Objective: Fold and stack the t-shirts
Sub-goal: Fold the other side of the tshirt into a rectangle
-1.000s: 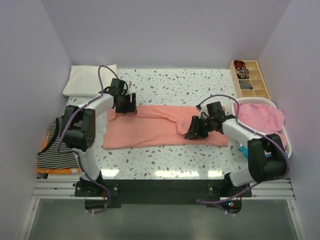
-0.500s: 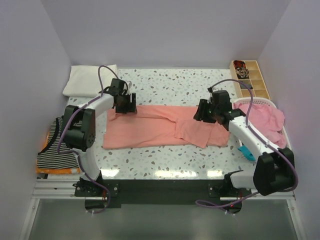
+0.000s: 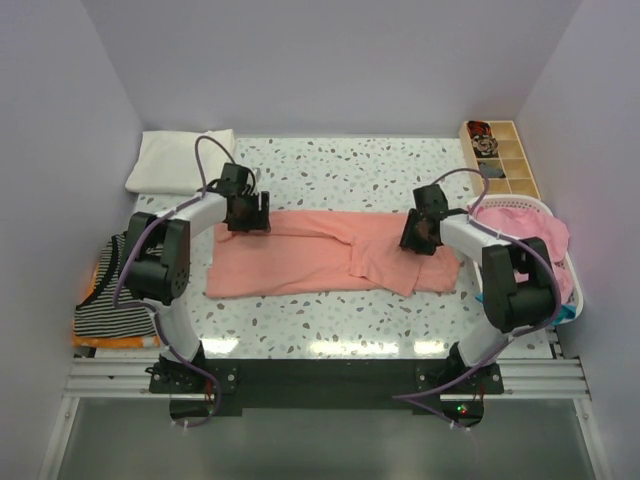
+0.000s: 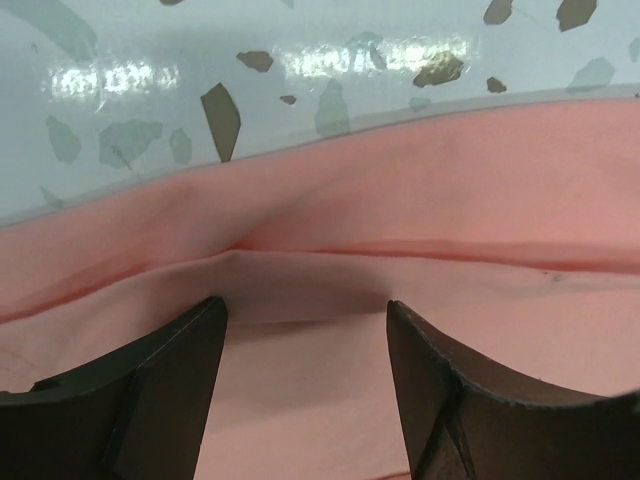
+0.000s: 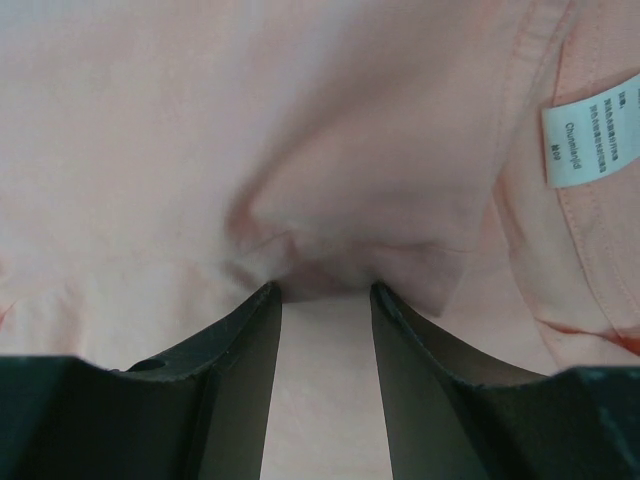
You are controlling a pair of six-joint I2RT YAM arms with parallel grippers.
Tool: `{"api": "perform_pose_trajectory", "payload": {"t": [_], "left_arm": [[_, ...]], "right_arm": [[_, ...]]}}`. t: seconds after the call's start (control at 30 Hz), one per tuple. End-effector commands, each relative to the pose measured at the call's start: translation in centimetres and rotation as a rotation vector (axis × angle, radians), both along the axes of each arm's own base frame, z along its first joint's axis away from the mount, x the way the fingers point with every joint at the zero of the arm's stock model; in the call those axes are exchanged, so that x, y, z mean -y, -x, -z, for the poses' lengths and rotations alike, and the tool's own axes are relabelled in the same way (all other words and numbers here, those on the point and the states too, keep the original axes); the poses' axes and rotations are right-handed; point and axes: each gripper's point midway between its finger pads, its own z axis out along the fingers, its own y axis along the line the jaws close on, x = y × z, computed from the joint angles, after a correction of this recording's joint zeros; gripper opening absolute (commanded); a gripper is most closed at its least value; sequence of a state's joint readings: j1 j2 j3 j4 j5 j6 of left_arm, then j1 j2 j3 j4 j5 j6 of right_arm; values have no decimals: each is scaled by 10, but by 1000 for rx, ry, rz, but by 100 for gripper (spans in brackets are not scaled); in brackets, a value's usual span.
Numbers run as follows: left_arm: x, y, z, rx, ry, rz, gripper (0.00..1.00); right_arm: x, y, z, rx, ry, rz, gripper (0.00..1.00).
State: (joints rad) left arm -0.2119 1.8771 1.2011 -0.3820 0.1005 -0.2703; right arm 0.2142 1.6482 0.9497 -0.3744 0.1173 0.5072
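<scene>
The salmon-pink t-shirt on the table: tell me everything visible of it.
The salmon-pink t-shirt is plain soft cloth, spread long and flat across the speckled table, with its right end folded over into a flap. A white neck label shows there. The left gripper rests open on its far left edge, beside a crease. Cloth puckers at the right gripper fingertips.

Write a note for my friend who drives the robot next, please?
Left pincer: open, tips on the far left corner of the salmon t-shirt.
Right pincer: jaws slightly apart, cloth puckered at the tips near the neck label; grip unclear.
It lies partly folded mid-table; striped t-shirt tops the pile at left; pink t-shirt waits in the basket.
To do: finish folding, stack it, then the pink one.
</scene>
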Motion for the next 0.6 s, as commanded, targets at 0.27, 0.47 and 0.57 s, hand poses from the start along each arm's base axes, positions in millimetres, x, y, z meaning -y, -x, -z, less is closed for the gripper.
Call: {"api": "perform_pose_trajectory", "payload": {"t": [0.27, 0.47, 0.57], "left_arm": [[-50, 38, 22, -90, -241, -110, 70], [-30, 14, -32, 97, -121, -76, 71], [-23, 10, -65, 180, -68, -75, 73]], "right_arm": [[34, -70, 15, 37, 17, 155, 46], [18, -76, 4, 109, -62, 78, 47], [21, -76, 1, 108, -47, 70, 47]]}}
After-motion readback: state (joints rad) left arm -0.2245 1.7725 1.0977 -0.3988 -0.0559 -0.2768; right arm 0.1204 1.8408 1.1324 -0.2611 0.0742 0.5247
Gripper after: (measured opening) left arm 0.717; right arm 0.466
